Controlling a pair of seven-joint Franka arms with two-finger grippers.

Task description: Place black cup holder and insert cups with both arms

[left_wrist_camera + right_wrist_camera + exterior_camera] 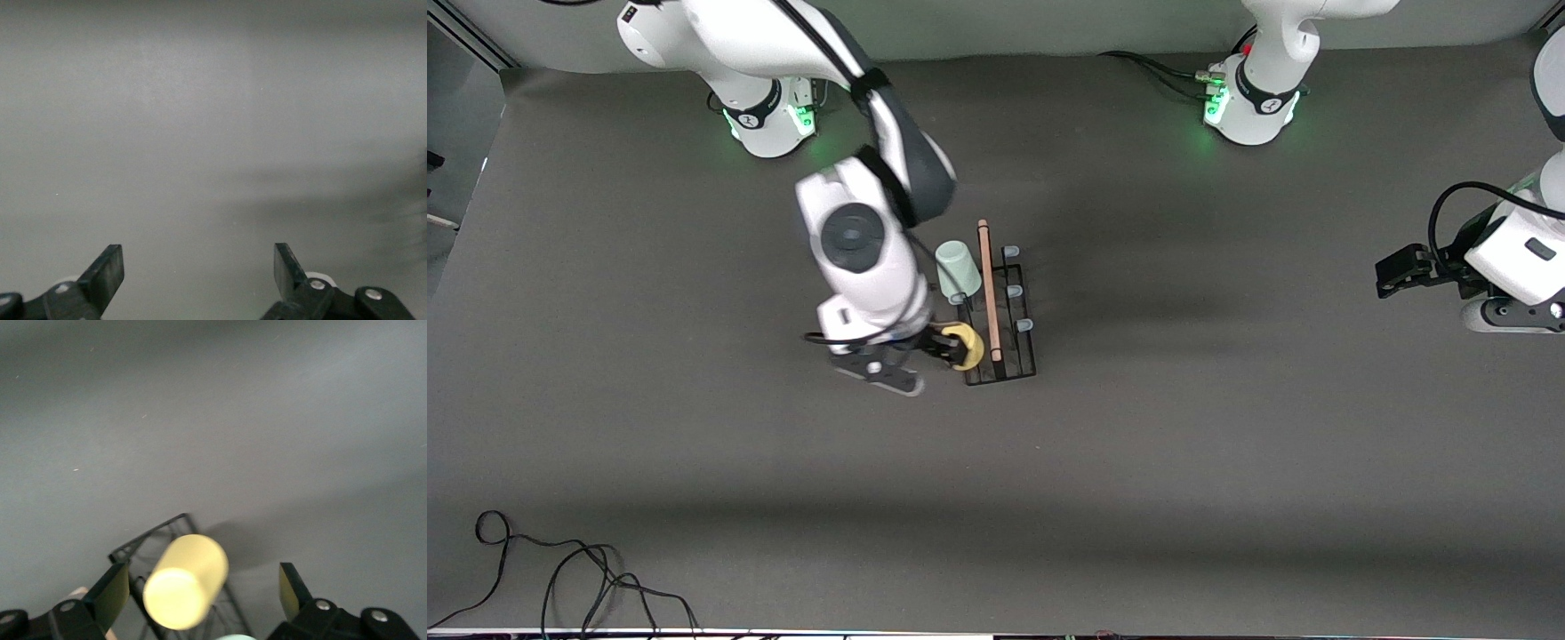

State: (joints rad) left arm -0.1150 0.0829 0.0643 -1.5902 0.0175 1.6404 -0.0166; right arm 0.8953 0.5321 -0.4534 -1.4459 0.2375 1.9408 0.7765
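Note:
The black cup holder (1014, 369) stands mid-table, its wooden rod (989, 284) running from far to near. A pale grey-green cup (959, 269) sits tilted on a peg on the side toward the right arm. The yellow cup (966, 345) sits tilted at the rack's near corner on that same side; the peg under it is hidden. My right gripper (957, 348) is open around the yellow cup (183, 580), both fingers apart from it, over the rack (143, 547). My left gripper (1392, 276) waits open and empty (199, 257) at the left arm's end. The light blue cup is out of view.
Three bare pale-tipped pegs (1014, 292) line the rack's side toward the left arm. Loose black cables (560, 578) lie at the near corner at the right arm's end. A cable (1165, 71) runs by the left arm's base.

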